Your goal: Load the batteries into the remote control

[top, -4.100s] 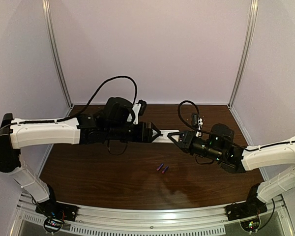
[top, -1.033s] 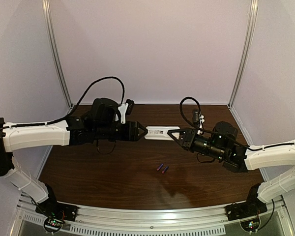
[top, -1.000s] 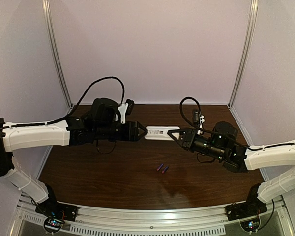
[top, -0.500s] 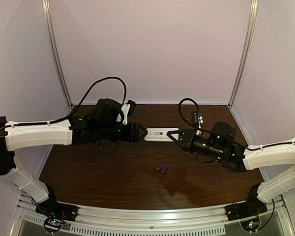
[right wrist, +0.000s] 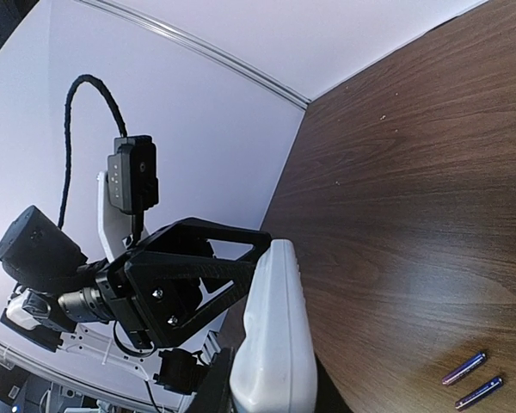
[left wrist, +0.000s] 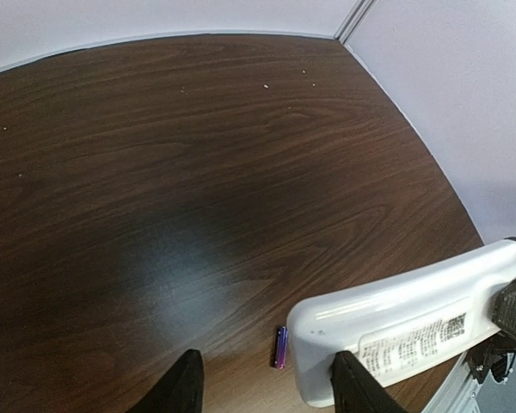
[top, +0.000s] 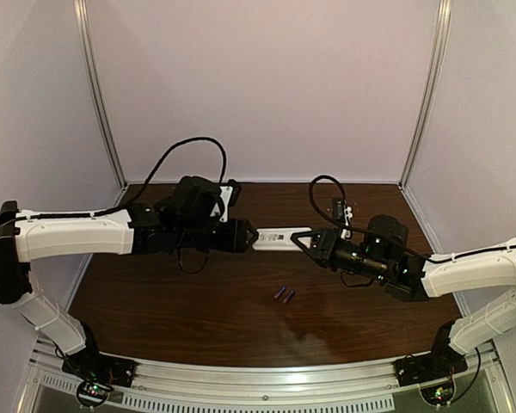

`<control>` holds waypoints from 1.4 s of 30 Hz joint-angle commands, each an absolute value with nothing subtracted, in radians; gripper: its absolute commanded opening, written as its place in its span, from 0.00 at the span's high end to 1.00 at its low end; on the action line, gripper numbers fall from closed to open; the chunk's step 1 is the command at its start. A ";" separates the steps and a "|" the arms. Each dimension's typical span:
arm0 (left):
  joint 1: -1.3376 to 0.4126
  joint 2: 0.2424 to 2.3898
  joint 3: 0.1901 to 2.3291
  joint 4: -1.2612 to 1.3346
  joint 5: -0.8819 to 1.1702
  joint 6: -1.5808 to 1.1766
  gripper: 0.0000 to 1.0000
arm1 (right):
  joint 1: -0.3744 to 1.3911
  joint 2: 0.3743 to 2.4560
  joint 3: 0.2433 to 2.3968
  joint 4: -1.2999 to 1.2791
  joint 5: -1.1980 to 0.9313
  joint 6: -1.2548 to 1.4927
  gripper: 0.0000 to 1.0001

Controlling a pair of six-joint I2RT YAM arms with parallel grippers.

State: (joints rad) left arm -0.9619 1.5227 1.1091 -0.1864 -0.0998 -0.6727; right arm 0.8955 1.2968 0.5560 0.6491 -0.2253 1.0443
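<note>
- Remote control [top: 278, 236]: I see it held level above the table [top: 181, 301], at mid-frame in the top view, between the two arms.
- Right gripper [top: 298, 240]: jaws narrow, clamped on the remote's right-hand end.
- Left gripper [top: 253, 234]: jaws part open. In its wrist view the fingers [left wrist: 182, 389] stand apart, and the remote's rounded end sits in the gap against the lower-right finger.
- Batteries [top: 284, 294]: both lie side by side on the table, below the remote, near frame centre.
</note>
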 commanded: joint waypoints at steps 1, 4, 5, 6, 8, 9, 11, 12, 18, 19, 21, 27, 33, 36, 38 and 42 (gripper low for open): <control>-0.968 1.558 1.109 -0.142 -0.050 -0.656 0.47 | 0.901 1.290 0.573 0.773 -0.250 1.059 1.00; -0.967 1.557 1.086 -0.079 -0.002 -0.654 0.47 | 0.901 1.294 0.556 0.802 -0.247 1.058 1.00; -0.968 1.557 1.084 -0.068 0.029 -0.654 0.47 | 0.901 1.297 0.553 0.811 -0.246 1.062 1.00; -0.967 1.556 1.080 -0.056 0.052 -0.653 0.47 | 0.901 1.298 0.550 0.821 -0.247 1.065 1.00; -0.967 1.547 1.064 -0.019 0.079 -0.655 0.47 | 0.901 1.302 0.545 0.834 -0.249 1.070 1.00; -0.967 1.542 1.057 -0.009 0.087 -0.656 0.48 | 0.900 1.301 0.542 0.838 -0.249 1.071 1.00; -0.967 1.530 1.048 0.025 0.097 -0.658 0.47 | 0.900 1.298 0.539 0.841 -0.249 1.071 1.00; -0.966 1.527 1.047 0.028 0.100 -0.659 0.47 | 0.900 1.297 0.539 0.840 -0.250 1.071 1.00; -0.964 1.501 1.025 0.066 0.139 -0.663 0.47 | 0.892 1.285 0.523 0.856 -0.250 1.071 1.00; -0.963 1.491 1.017 0.078 0.149 -0.666 0.47 | 0.890 1.282 0.517 0.857 -0.249 1.071 1.00; -0.958 1.474 0.995 0.109 0.171 -0.673 0.47 | 0.886 1.273 0.505 0.863 -0.246 1.072 1.00; -0.941 1.423 0.945 0.197 0.231 -0.690 0.47 | 0.874 1.255 0.484 0.865 -0.248 1.072 1.00; -0.938 1.414 0.930 0.250 0.272 -0.696 0.47 | 0.870 1.254 0.479 0.864 -0.253 1.071 1.00; -0.936 1.403 0.914 0.274 0.269 -0.704 0.46 | 0.870 1.259 0.474 0.866 -0.250 1.068 1.00; -0.923 1.378 0.892 0.296 0.263 -0.722 0.43 | 0.868 1.257 0.474 0.853 -0.246 1.058 1.00; -0.902 1.315 0.876 0.272 0.212 -0.718 0.40 | 0.868 1.248 0.489 0.780 -0.228 1.031 1.00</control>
State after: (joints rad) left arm -0.9241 1.3903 0.8871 0.2169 0.2340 -0.7094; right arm 0.8734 1.2678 0.4835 0.8257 -0.2386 1.0634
